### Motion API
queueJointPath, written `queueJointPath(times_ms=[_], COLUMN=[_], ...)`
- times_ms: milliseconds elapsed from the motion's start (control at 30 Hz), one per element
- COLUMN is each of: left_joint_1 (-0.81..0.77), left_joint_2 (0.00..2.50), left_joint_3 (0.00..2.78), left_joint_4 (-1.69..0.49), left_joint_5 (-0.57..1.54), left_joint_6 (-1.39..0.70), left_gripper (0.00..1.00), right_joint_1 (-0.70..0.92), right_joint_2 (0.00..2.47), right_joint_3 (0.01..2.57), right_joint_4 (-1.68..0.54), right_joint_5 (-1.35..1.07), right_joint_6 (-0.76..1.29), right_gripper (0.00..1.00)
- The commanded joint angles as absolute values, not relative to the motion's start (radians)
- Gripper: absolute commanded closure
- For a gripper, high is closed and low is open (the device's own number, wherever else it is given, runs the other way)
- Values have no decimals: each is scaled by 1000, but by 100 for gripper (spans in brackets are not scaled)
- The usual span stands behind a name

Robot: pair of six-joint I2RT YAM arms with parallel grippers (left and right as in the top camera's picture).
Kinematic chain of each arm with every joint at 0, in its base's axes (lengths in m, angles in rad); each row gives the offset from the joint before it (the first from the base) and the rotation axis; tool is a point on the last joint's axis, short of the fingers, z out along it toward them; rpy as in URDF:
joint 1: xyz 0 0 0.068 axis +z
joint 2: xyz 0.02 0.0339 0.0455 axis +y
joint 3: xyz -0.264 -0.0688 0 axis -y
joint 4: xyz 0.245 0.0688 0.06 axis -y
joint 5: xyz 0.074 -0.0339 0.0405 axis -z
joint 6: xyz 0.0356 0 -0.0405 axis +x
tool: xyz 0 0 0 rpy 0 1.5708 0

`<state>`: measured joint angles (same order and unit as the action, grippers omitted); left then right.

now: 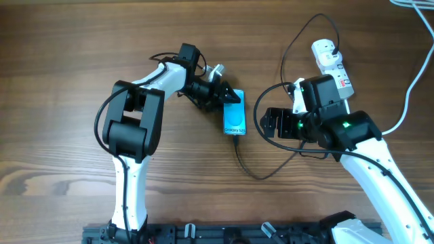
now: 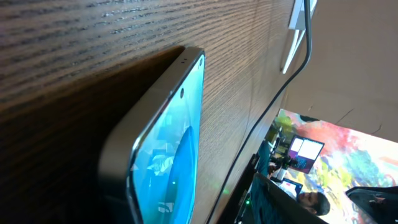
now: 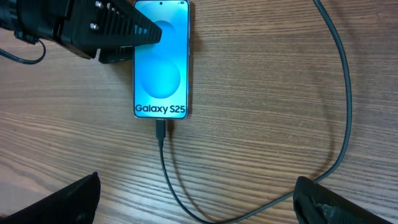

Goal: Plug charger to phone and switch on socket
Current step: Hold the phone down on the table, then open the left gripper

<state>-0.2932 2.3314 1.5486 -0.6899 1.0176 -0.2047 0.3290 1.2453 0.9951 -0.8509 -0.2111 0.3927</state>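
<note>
at bench (image 1: 68, 41) centre: phone (image 3: 161, 59) with charger (image 3: 163, 163) tip seated in its port, plugging judged done. left hand (image 1: 218, 93) at phone's top edge, spread not discernible; right hand (image 1: 266, 123) apart, empty. socket (image 1: 331, 62) switch yet to press.

Socket (image 1: 341, 74) half behind right arm (image 1: 352, 132)

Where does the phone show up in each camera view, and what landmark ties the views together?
Overhead: the phone lies flat near the centre of the frame.
Left wrist: seen close and edge-on, filling the lower left.
Right wrist: top centre, screen up, "Galaxy S25" readable.
Shared landmark: the black charger cable, visible in all three.
</note>
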Motion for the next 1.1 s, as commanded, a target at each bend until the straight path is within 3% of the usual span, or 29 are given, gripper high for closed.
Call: queueJointPath(times_ms=[0, 967, 1067], left_joint_1=[-256, -230, -230], left_joint_2=[2407, 2407, 2407], left_joint_3=[1504, 1505, 1505], left_joint_4=[-712, -778, -775], left_joint_5=[735, 713, 722], left_joint_6=[-241, -274, -274], left_gripper=[46, 44, 27], right_joint_1=[328, 327, 327], right_joint_2=[1253, 1253, 1253], right_joint_3=[987, 987, 987], right_joint_4=[-845, -823, -813], right_joint_5=[-185, -171, -171], right_joint_6=[403, 393, 396], right_gripper=[0, 0, 1])
